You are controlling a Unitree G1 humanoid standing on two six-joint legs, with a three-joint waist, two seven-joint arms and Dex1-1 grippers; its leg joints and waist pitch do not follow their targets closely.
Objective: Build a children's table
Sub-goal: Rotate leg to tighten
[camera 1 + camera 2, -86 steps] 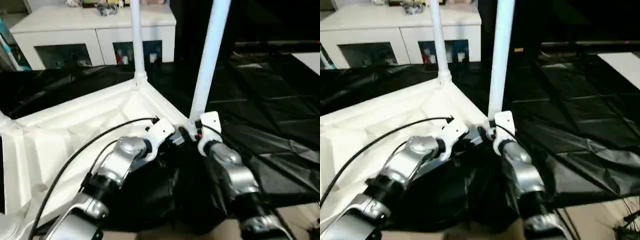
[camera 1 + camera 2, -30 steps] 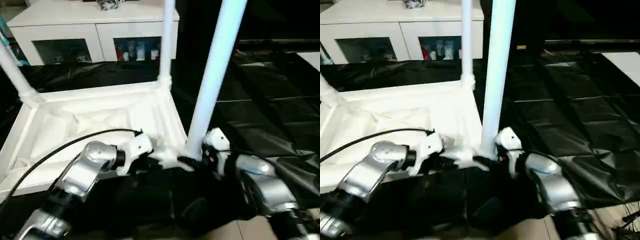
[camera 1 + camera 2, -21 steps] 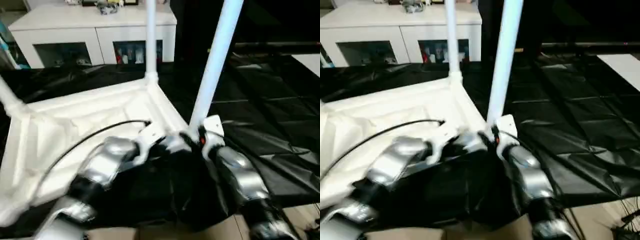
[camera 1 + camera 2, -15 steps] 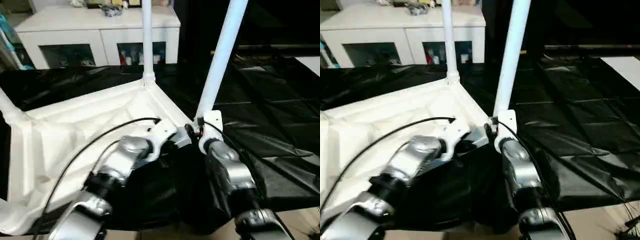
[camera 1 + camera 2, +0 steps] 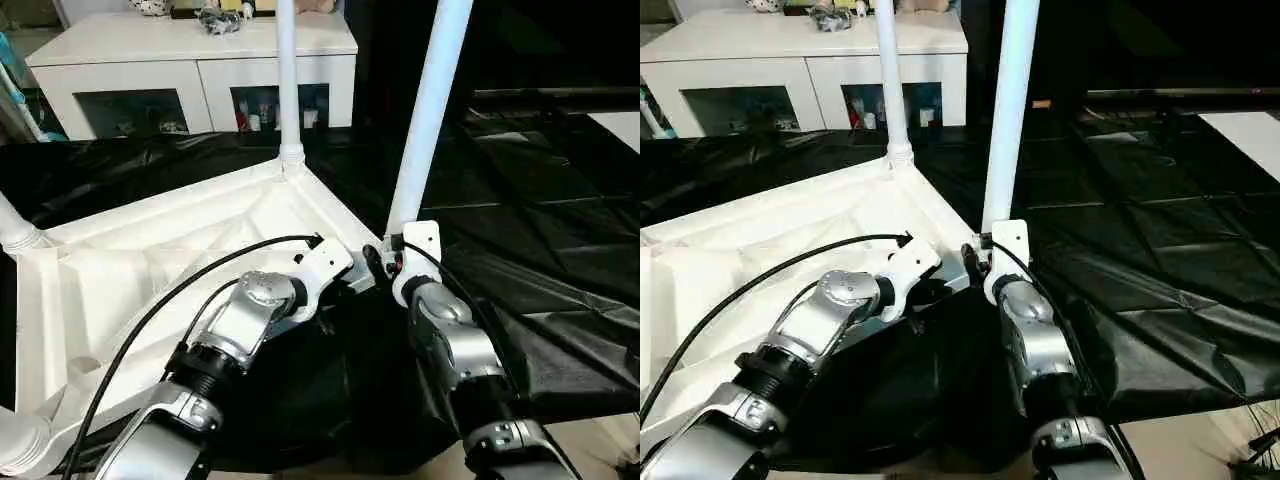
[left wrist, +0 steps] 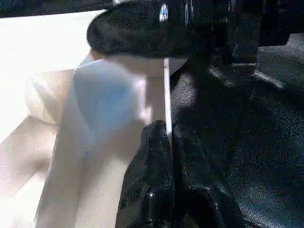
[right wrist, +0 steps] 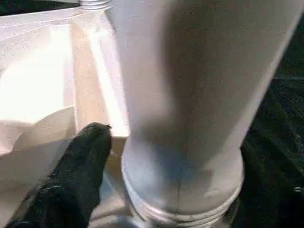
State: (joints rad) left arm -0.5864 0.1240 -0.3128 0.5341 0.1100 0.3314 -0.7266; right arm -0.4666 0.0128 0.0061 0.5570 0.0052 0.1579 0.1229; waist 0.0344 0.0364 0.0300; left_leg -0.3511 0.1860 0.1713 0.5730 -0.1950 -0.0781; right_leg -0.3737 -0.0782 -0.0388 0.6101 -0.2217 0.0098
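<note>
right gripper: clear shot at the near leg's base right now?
Probably yes. The right gripper sits right at the near leg, where it enters its corner socket; the right wrist view shows nothing between them.

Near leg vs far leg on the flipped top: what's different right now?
The near leg leans slightly; the far leg stands straight. The near leg's base sits at the corner by both grippers, right gripper next to it; the far leg's corner has no gripper near. Both are white tubes seated in corner sockets of the top.

forearms (image 5: 250, 320): silver, jointed | wrist housings: white | cable (image 5: 150, 310): black | fingers (image 6: 156, 185): black, seemingly rubbery
</note>
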